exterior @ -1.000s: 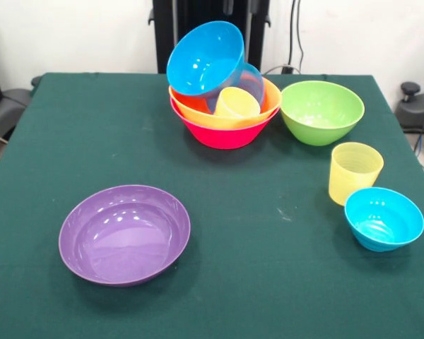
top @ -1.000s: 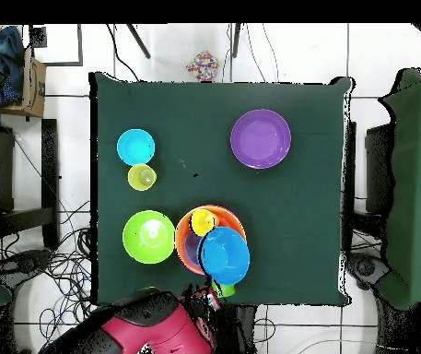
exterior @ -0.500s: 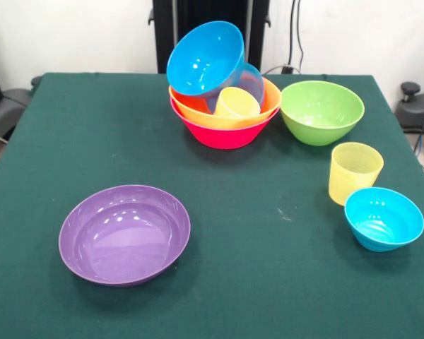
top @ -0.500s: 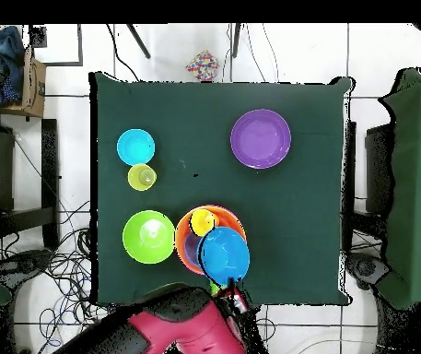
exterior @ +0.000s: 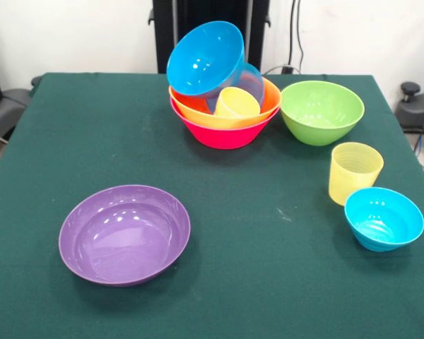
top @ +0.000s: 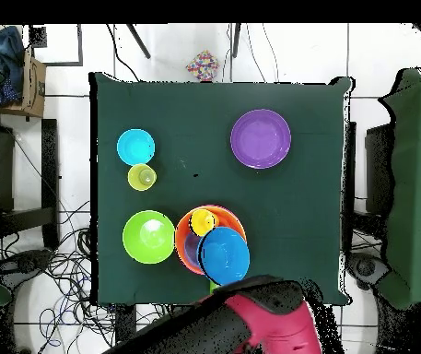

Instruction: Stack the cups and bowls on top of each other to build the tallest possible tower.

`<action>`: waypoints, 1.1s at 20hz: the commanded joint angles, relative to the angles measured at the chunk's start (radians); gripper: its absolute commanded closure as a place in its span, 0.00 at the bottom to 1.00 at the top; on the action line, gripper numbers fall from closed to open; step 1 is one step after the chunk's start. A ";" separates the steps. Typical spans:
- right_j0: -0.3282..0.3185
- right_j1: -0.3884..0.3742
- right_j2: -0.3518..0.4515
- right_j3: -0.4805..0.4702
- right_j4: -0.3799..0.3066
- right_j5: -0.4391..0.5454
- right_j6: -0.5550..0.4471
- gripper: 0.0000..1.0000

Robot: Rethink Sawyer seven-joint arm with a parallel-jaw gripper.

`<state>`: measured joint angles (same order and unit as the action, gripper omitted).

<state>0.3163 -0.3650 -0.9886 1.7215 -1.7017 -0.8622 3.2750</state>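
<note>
On the green table (exterior: 49,141), the purple bowl (exterior: 124,234) is being seen alone at the near left, upright and well apart from everything else.

Further right, at the far middle, the tower (exterior: 222,92) is being carried by the pink bowl (exterior: 222,134), which is lying lowest. The orange bowl (exterior: 191,104) is being held nested inside it. A medium blue bowl (exterior: 205,58) is being propped on top, tilted steeply so that its opening is facing the near left. A second, translucent bowl (exterior: 253,79) is being partly hidden behind it. The yellow-orange cup (exterior: 237,103) is being cradled on its side within the orange bowl, just beside the tilted blue one.

Just to the right of the tower, the green bowl (exterior: 321,111) is being kept upright, near the pink bowl's rim. Nearer and further right, the ribbed pale yellow cup (exterior: 354,171) is being shown standing upright, with the small blue bowl (exterior: 384,218) just beside it on the near right.

In the overhead view only the red arm (top: 274,323) is being shown, at the table's edge by the tower; the gripper is not being shown in either view, so it cannot be told whether it is open or closed.
</note>
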 commanded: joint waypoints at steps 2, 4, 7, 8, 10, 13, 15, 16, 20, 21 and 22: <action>-0.086 0.017 0.170 -0.139 -0.046 -0.007 -0.077 0.00; -0.121 0.022 0.191 -0.151 -0.044 0.011 -0.120 0.00; -0.165 0.023 0.215 -0.165 -0.045 0.023 -0.169 0.00; -0.173 0.026 0.219 -0.171 -0.049 0.025 -0.175 0.00; -0.189 0.031 0.225 -0.183 -0.054 0.029 -0.186 0.00; -0.217 0.037 0.245 -0.196 -0.052 0.041 -0.216 0.00; -0.233 0.042 0.262 -0.202 -0.051 0.044 -0.236 0.00; -0.240 0.044 0.272 -0.203 -0.045 0.052 -0.251 0.00; -0.255 0.052 0.298 -0.207 -0.032 0.079 -0.283 0.00; -0.247 0.062 0.294 -0.212 -0.045 0.075 -0.264 0.00; -0.248 0.062 0.295 -0.214 -0.048 0.072 -0.260 0.00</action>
<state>0.0703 -0.3559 -0.9008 1.5850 -1.7316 -0.8622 3.2440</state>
